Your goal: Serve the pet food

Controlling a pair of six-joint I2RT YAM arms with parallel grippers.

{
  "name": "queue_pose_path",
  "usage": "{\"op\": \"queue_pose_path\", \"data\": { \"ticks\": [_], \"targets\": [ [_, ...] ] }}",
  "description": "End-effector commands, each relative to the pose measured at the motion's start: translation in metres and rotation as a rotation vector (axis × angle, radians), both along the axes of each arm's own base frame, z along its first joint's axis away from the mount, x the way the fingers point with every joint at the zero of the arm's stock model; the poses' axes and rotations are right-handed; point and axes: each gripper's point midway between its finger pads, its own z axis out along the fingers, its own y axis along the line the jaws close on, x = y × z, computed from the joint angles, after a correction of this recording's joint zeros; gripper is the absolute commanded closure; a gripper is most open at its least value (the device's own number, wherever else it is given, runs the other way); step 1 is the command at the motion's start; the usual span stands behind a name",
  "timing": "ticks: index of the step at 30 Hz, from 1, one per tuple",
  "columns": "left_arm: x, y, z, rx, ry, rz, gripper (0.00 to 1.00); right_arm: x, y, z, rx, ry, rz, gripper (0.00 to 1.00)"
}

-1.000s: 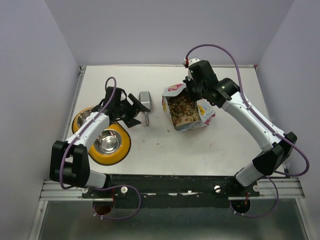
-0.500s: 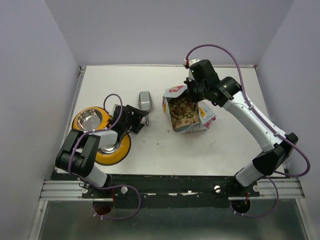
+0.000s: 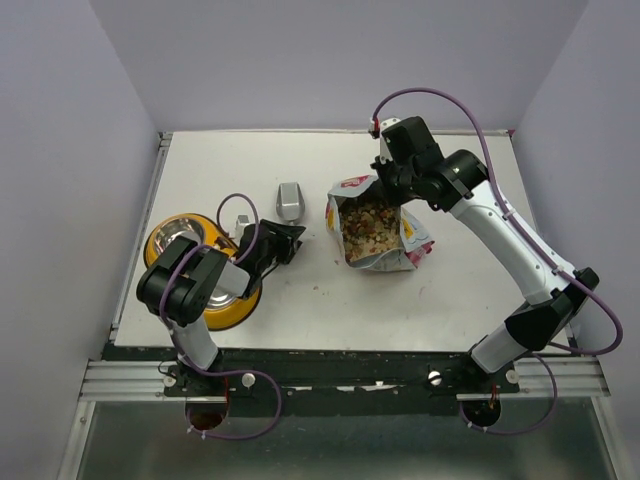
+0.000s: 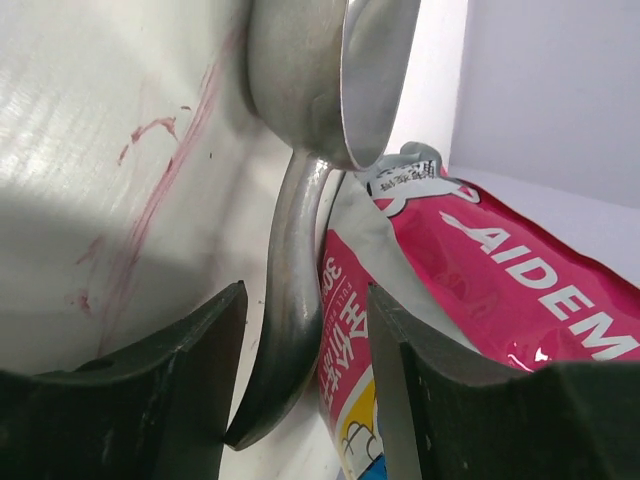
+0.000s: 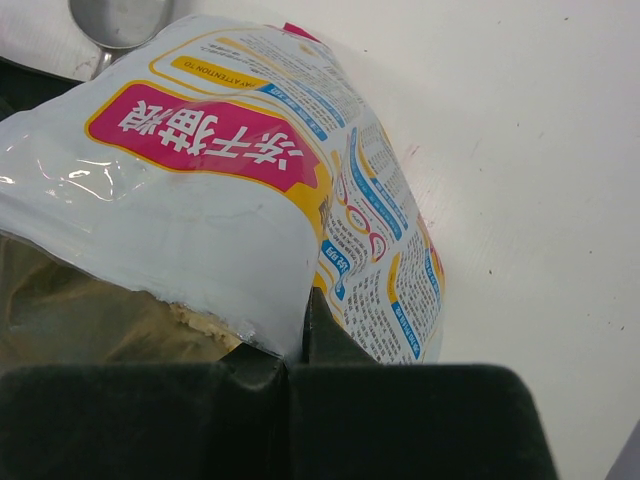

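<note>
The pet food (image 3: 368, 222) shows as brown and reddish pellets in the open mouth of a printed bag (image 3: 412, 240) lying mid-table. My right gripper (image 3: 392, 188) is shut on the bag's far rim; in the right wrist view its fingers (image 5: 300, 345) pinch the white torn edge of the bag (image 5: 250, 150). A silver scoop (image 3: 289, 200) lies left of the bag. My left gripper (image 3: 284, 238) is open, its fingers either side of the scoop handle (image 4: 290, 340), with a gap showing on the right side. The pink bag (image 4: 480, 270) lies just beyond.
A yellow double-bowl feeder (image 3: 232, 315) with two steel bowls sits at the left, partly under my folded left arm. A few stray pellets (image 3: 320, 290) lie on the white table in front of the bag. Walls close in on three sides.
My left gripper tilted and came down to the scoop's handle end, and its jaws narrowed around the handle. The right gripper stayed shut on the bag rim, shifting slightly.
</note>
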Motion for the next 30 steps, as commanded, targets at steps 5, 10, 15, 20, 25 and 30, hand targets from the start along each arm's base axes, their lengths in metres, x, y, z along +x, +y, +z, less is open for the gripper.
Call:
{"op": "queue_pose_path", "data": {
  "ticks": [5,10,15,20,25,30],
  "targets": [
    [0.011,0.013,0.006,-0.043,-0.086,0.081,0.43,0.001,0.010,0.065,0.146,-0.166,0.028,0.99],
    [0.012,0.019,0.000,-0.053,-0.081,0.106,0.44,-0.002,0.008,0.065,0.147,-0.160,0.028,0.99],
    [0.014,0.024,0.003,-0.040,-0.085,0.093,0.31,-0.004,0.008,0.067,0.157,-0.154,0.029,0.99],
    [0.015,0.023,0.004,0.042,-0.067,0.027,0.34,-0.006,0.007,0.070,0.161,-0.157,0.030,0.99],
    [0.016,0.018,0.004,0.019,-0.068,0.004,0.49,-0.006,0.006,0.069,0.156,-0.156,0.029,0.99],
    [0.018,0.008,0.002,0.005,-0.058,-0.045,0.46,-0.007,0.005,0.069,0.157,-0.158,0.029,0.99]
  ]
}}
